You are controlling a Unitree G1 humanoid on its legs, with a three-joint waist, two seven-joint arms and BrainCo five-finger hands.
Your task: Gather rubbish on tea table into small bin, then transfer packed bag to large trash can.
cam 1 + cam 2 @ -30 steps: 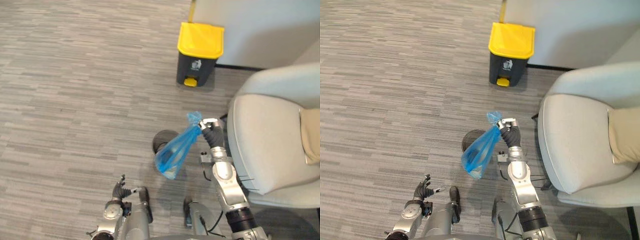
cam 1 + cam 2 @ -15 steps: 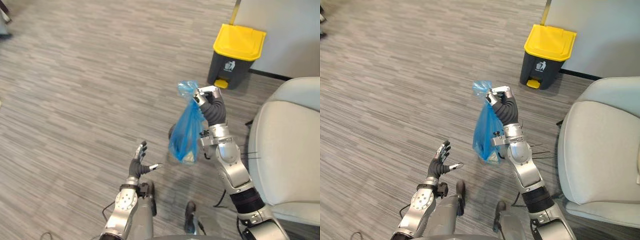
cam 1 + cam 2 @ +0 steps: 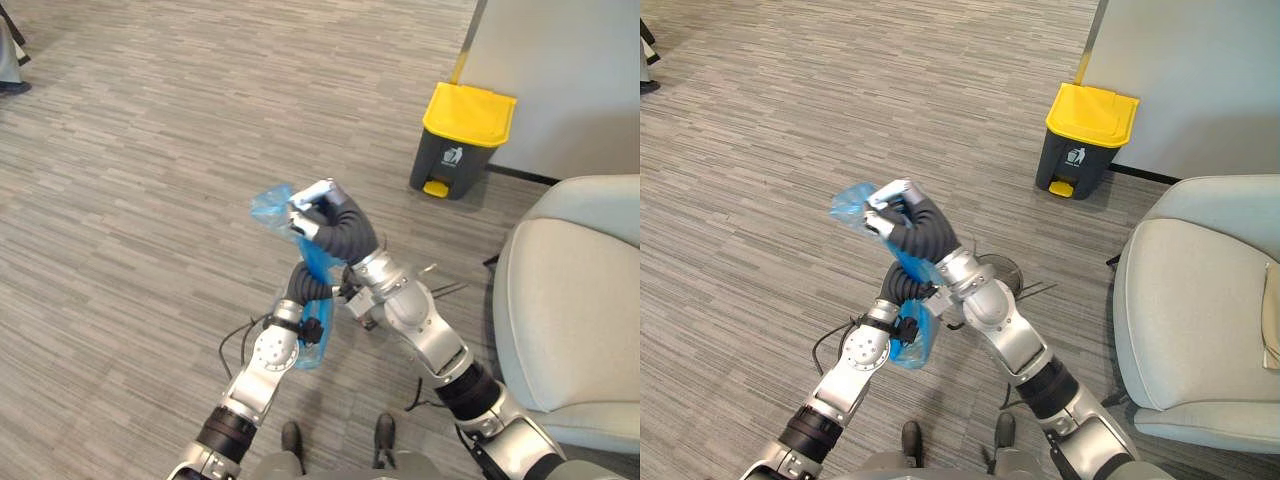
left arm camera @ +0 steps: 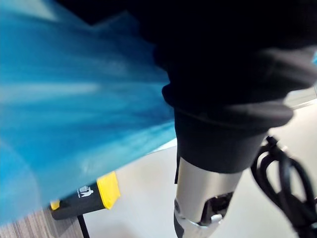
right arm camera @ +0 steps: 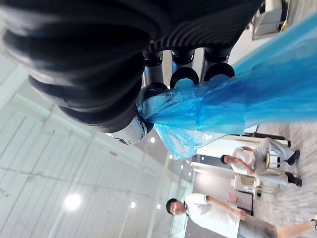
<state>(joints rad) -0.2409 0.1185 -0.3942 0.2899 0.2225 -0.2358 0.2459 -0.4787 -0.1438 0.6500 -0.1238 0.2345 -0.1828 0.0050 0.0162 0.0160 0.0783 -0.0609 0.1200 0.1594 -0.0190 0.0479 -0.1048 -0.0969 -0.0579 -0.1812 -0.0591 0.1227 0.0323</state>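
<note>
Since half a second earlier, the right hand (image 3: 318, 205) had swung across to the robot's left with the blue bag (image 3: 272, 204), and the left hand (image 3: 902, 284) had come up under it.

Grey striped floor (image 3: 140, 150) lay all around below both hands. A pale wall panel (image 3: 560, 70) stood far beyond the right hand and to its right. A grey armchair (image 3: 570, 300), cut off at the frame edge, sat well to the right of that hand. The large trash can (image 3: 463, 140), dark with a yellow lid, stood against the wall, well apart from the right hand. The small bin (image 3: 1008, 268) was mostly hidden behind the right forearm, with only a dark rim showing.

The bag was thin, crumpled, translucent plastic. The right hand was curled tight round its gathered neck, a tuft sticking out past the hand, and the body hung down. The left hand sat against the hanging part, its fingers largely hidden by the right wrist, so whether it was open or closed could not be told. Two people in white tops (image 5: 257, 158) showed in the right wrist view.
</note>
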